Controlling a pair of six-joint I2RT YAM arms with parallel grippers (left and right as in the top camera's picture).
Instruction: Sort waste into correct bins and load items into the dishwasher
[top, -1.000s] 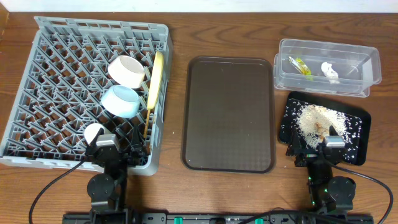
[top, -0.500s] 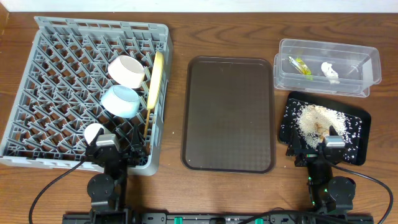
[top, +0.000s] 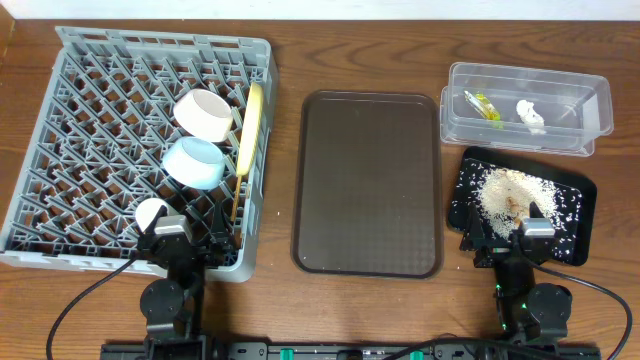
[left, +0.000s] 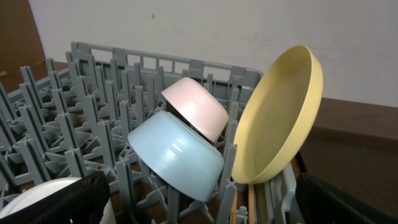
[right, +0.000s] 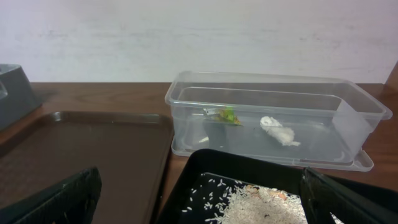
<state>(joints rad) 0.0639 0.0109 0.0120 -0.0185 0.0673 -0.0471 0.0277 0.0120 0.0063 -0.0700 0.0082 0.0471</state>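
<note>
The grey dishwasher rack (top: 100, 110) (left: 93, 99) holds a white bowl (top: 205, 113) (left: 196, 109), a light blue bowl (top: 197, 162) (left: 177, 152), and a pale yellow plate (top: 251, 125) (left: 277, 124) standing on edge. Chopsticks (top: 237, 200) (left: 250, 208) lie below the plate. My left gripper (top: 190, 232) (left: 199, 208) is open at the rack's near edge, holding nothing. The clear tub (top: 590, 100) (right: 180, 93) contains the green-and-yellow wrapper (top: 482, 104) (right: 225, 116) and the white paper scrap (top: 530, 114) (right: 278, 132). Rice scraps (top: 505, 192) (right: 261, 202) lie in the black tray (top: 580, 190) (right: 211, 165). My right gripper (top: 505, 228) (right: 202, 205) is open over that tray's near edge.
A dark brown serving tray (top: 368, 182) (right: 81, 149) lies between the rack and the bins, with nothing on it. A white round thing (top: 152, 213) sits at the rack's near edge beside my left gripper. The clear tub rests just behind the black tray.
</note>
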